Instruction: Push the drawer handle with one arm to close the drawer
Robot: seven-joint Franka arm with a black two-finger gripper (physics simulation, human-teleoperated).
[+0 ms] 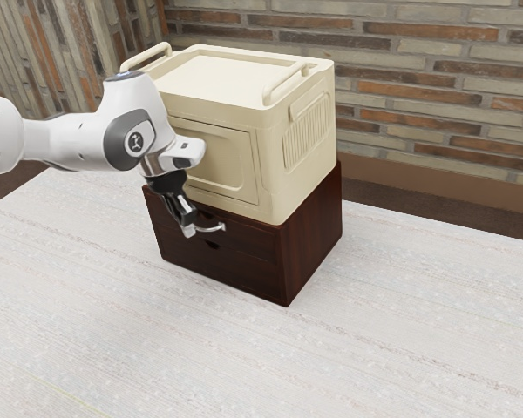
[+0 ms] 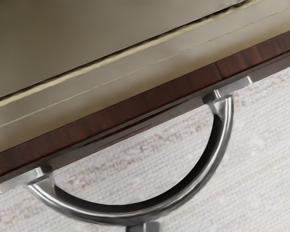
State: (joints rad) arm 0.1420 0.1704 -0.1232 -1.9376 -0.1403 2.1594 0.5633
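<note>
Seems nearly done — drawer (image 1: 248, 251) about flush with cabinet (image 1: 312, 239), near centre of exterior view. Handle (image 1: 211, 230) just beside gripper (image 1: 189, 230), closed, gripping nothing. Left to do: at most short push — then backing off.

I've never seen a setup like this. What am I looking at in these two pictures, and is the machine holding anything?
The machine is a white robot arm ending in a black gripper, its simple hand. The exterior view comes from a camera beside the arm; the wrist view comes from one on the hand, looking closely at the curved metal handle. Both pictures are computer-made.

On the pale table stands a dark brown wooden chest, with a cream box on top. The gripper is right at the handle on the chest's front, but I can't tell whether it grips it.
</note>
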